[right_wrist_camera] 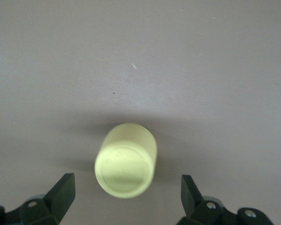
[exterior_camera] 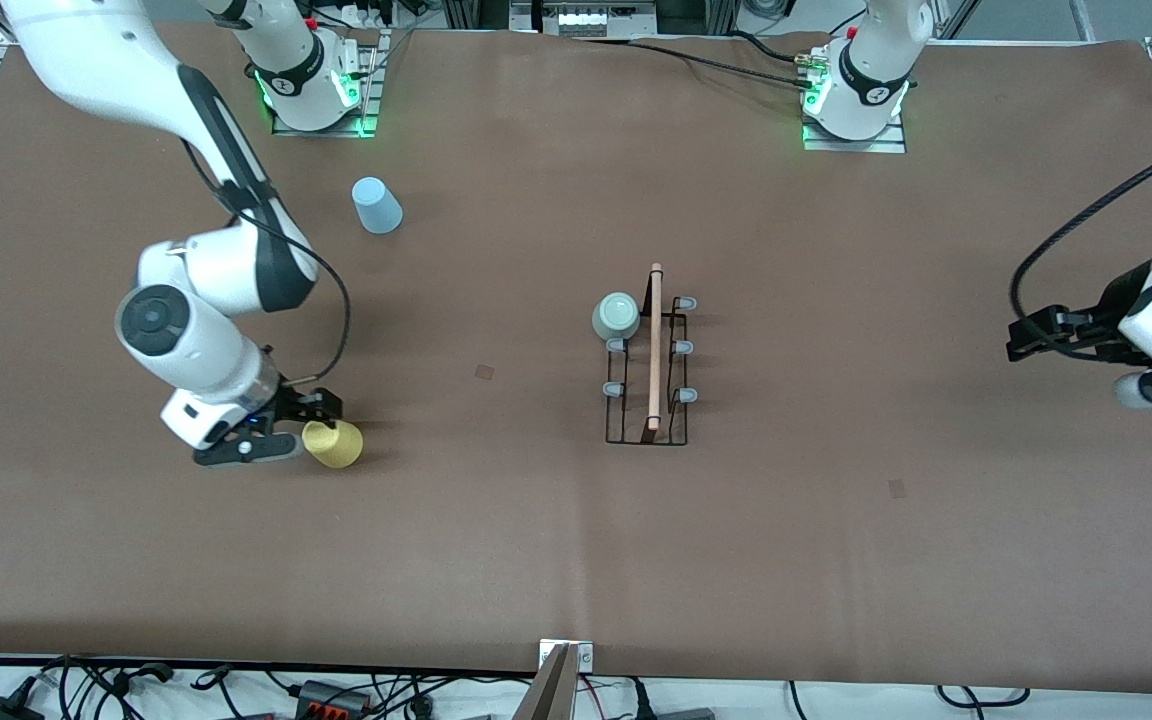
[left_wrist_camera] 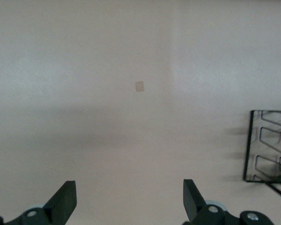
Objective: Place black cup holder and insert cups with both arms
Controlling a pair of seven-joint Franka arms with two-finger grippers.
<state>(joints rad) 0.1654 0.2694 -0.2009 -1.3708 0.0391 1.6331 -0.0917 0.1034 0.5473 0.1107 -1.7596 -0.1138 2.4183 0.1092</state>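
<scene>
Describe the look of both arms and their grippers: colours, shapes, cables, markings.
Both are white, rounded, jointed arms with dark grey round joint caps, black cables looping outside them, and green lights glowing at their bases. The right arm's black two-finger gripper and the left arm's black two-finger gripper have angular, wedge-shaped fingers.

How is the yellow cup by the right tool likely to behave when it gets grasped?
The yellow cup lies on its side, so a nudge would probably roll it in a curve. It looks light and thin-walled, so it may flex or slip between the open right tool.
</scene>
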